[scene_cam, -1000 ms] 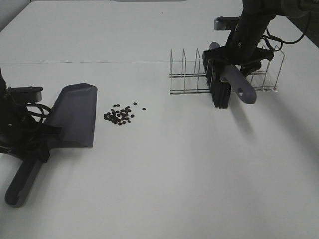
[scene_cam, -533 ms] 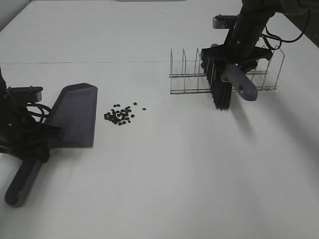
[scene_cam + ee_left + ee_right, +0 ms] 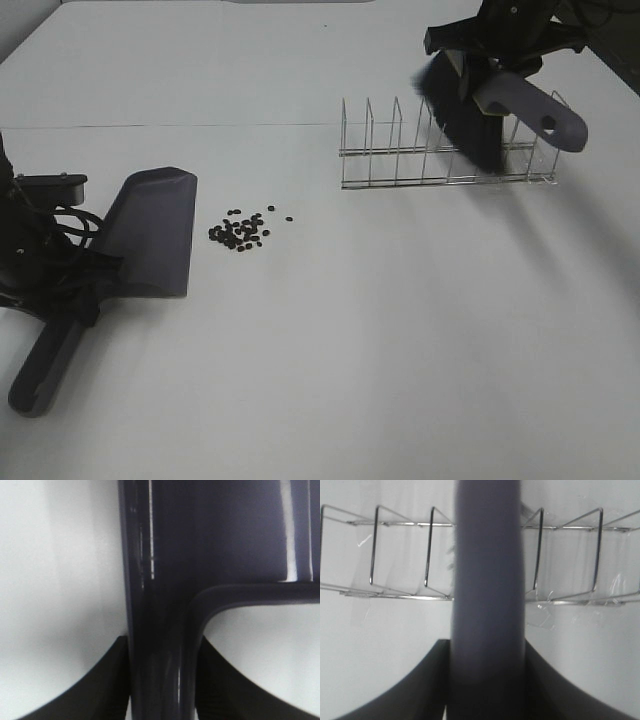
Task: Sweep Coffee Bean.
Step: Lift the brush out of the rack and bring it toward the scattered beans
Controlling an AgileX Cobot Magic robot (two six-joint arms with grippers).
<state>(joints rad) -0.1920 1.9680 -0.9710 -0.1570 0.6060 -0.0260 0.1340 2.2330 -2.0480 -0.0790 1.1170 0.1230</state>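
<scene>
A loose cluster of coffee beans [image 3: 243,231] lies on the white table, just right of the grey dustpan [image 3: 150,232]. My left gripper [image 3: 70,285] is shut on the dustpan's handle [image 3: 160,605], with its dark fingers [image 3: 107,685] on either side. The dustpan's mouth faces the beans. At the far right my right gripper [image 3: 500,55] is shut on the grey handle [image 3: 487,590] of the brush [image 3: 465,110]. It holds the brush in the air above the wire rack [image 3: 445,155], black bristles pointing down and tilted.
The wire rack [image 3: 395,555] stands at the back right with upright dividers, directly below the lifted brush. Open white table stretches between the rack and the beans. The left arm's cables [image 3: 60,225] sit beside the dustpan.
The right gripper has closed on the brush handle and lifted the brush up and to the right, out of the rack. The left arm, dustpan and beans have not moved.
</scene>
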